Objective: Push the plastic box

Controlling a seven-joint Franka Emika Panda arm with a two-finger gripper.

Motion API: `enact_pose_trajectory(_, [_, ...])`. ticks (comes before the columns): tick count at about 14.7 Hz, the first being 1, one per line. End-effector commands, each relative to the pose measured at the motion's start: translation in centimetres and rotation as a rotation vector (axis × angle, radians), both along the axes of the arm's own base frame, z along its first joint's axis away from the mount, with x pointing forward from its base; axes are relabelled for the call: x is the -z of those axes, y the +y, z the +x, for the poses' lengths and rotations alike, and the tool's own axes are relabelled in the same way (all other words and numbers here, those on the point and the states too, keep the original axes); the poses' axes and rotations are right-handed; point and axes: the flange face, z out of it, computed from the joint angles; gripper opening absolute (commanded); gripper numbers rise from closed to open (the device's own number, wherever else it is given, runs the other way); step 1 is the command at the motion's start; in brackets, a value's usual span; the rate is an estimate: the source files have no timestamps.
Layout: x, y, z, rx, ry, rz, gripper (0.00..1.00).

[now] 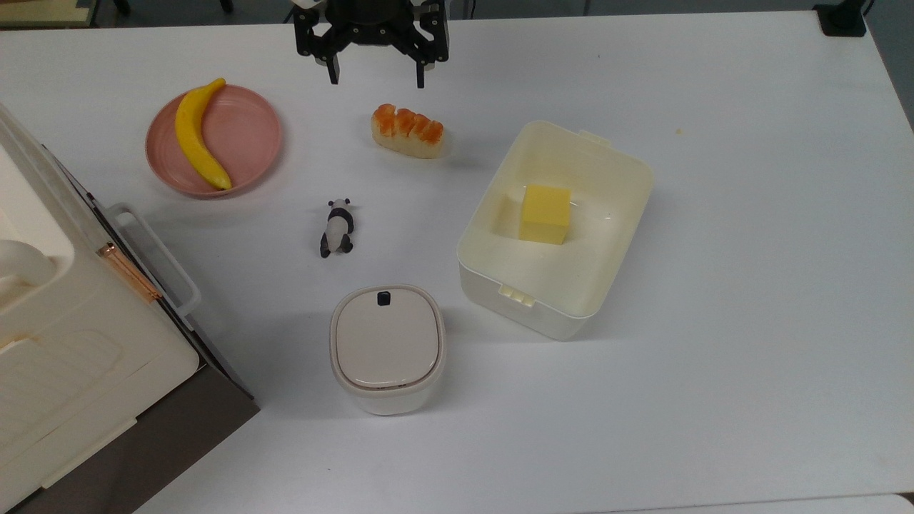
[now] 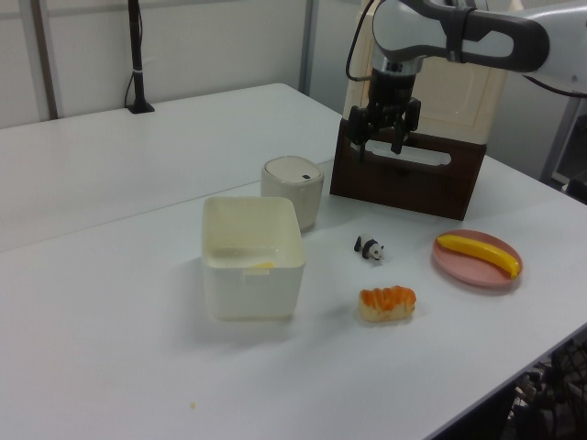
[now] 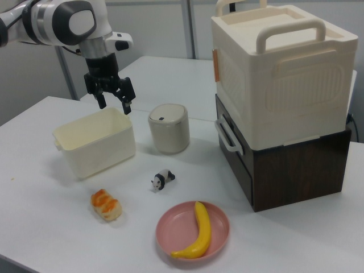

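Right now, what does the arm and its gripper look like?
White rounded arm links with dark grey joint bands and a black cable looping off it in the left view. The black two-finger gripper has an angular, bracket-like body and slim dark fingers.

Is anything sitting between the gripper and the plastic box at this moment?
Nothing visible blocks it. In the top view the open gripper hangs above the table near its far edge, and the plastic box lies toward the top view's lower right. The bread piece sits just below the gripper, beside that line rather than on it.
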Motion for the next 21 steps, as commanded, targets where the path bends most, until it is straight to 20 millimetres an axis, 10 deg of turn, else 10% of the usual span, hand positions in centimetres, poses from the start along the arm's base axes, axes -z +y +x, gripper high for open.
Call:
enact_pose_trajectory(1, [-0.06, 0.76, -0.95, 0.015, 0.039, 0.023, 1.0])
enact_pose_trajectory(21, [0.12, 0.32, -1.02, 0.01, 0.051, 0.023, 1.0])
